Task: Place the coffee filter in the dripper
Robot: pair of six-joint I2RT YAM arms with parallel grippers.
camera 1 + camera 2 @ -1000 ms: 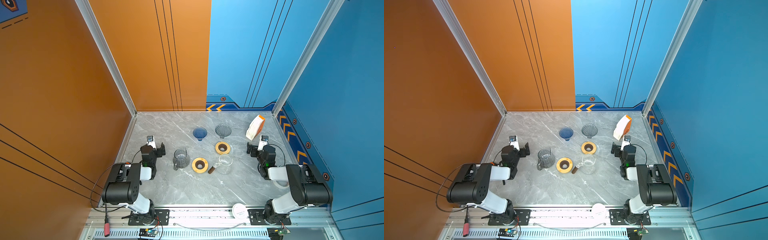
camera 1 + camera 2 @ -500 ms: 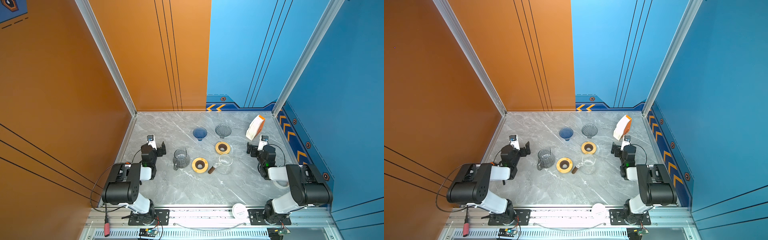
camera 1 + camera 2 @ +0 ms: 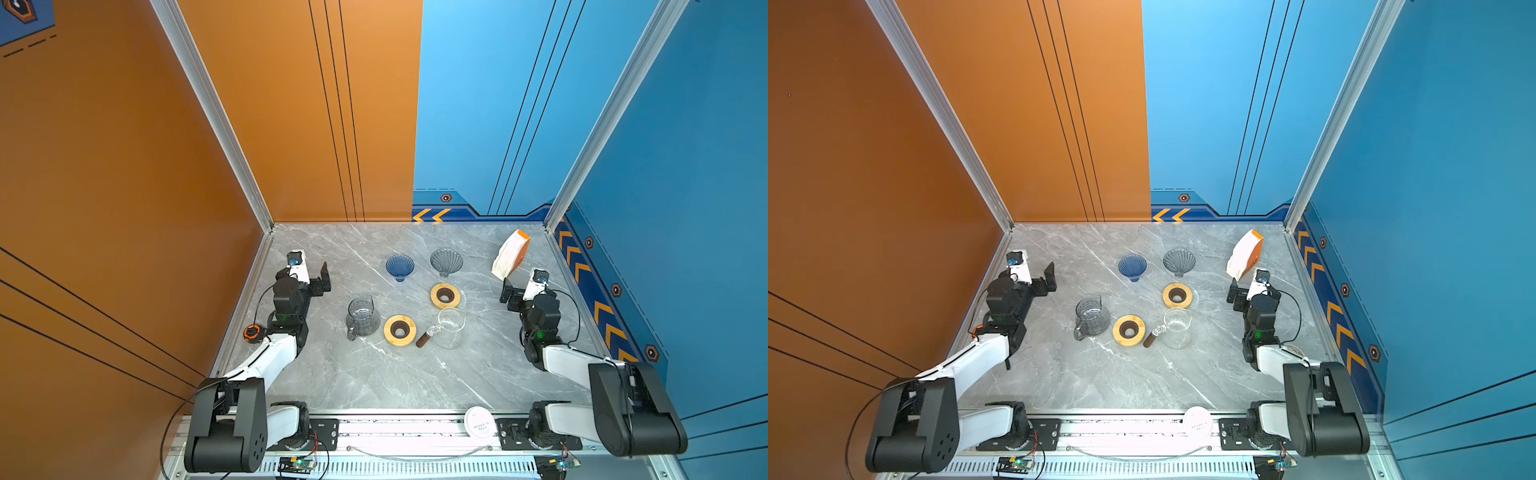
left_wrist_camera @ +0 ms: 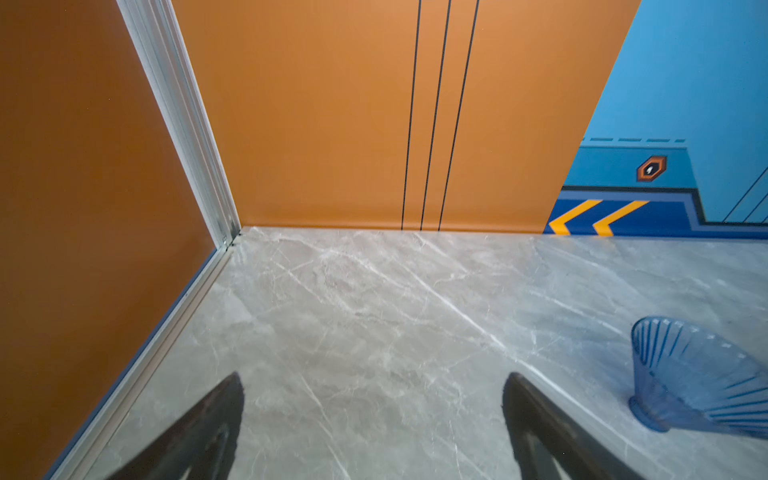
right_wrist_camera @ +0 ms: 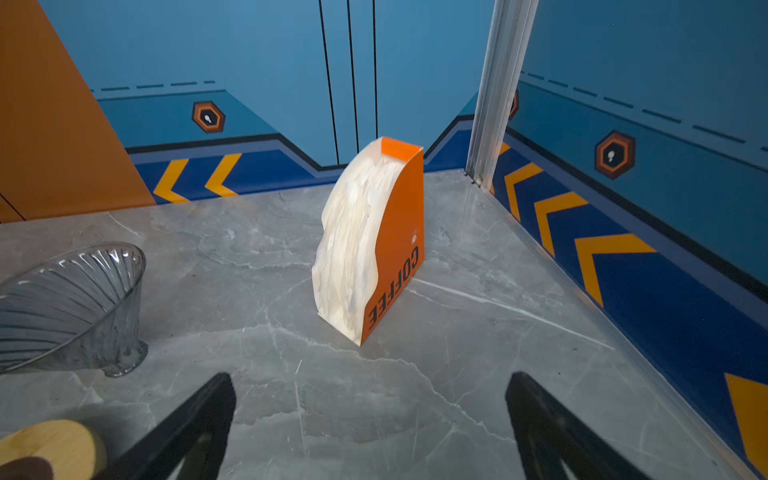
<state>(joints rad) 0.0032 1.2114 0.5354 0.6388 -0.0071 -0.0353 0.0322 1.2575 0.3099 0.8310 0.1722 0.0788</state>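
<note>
A stack of white coffee filters (image 3: 505, 259) (image 3: 1239, 259) (image 5: 353, 241) stands in an orange holder marked COFFEE at the back right. Two drippers rest on the table at the back middle: a blue dripper (image 3: 400, 267) (image 3: 1132, 267) (image 4: 690, 382) and a grey dripper (image 3: 446, 262) (image 3: 1179, 262) (image 5: 62, 307). My right gripper (image 3: 510, 291) (image 3: 1235, 293) (image 5: 371, 379) is open and empty, just in front of the filter holder. At the left wall my left gripper (image 3: 318, 276) (image 3: 1045, 279) (image 4: 374, 380) is open over bare table, with the blue dripper off to its side.
Two wooden rings (image 3: 445, 295) (image 3: 400, 329) lie mid-table. A grey glass pitcher (image 3: 362, 318) and a clear glass carafe (image 3: 451, 328) with a brown handle stand beside them. A white round lid (image 3: 479, 422) sits on the front rail. Walls enclose three sides.
</note>
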